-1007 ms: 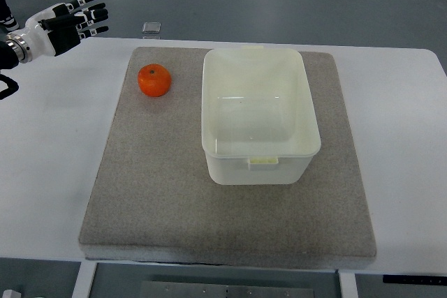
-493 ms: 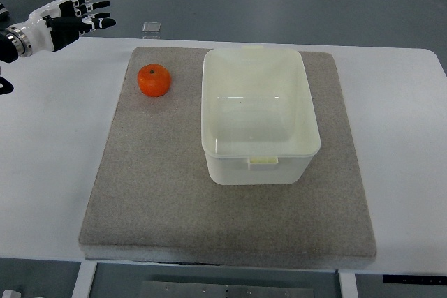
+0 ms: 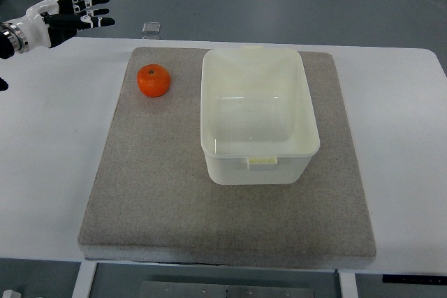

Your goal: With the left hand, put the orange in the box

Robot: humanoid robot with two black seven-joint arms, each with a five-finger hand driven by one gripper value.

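Observation:
An orange [image 3: 154,80] rests on the grey mat [image 3: 160,172], near its far left corner. Just right of it stands an empty white plastic box [image 3: 257,115], open at the top. My left hand [image 3: 70,12] hovers at the far left, above the table's back edge, well to the left of and beyond the orange. Its black and white fingers are spread and hold nothing. My right arm does not show.
The mat lies on a white table [image 3: 49,144]. A small clear square object [image 3: 151,28] sits at the table's back edge, behind the orange. Grey floor shows beyond the table.
My left hand has drifted a little away from me toward the table's back edge, fingers staying spread. The orange and box have not moved.

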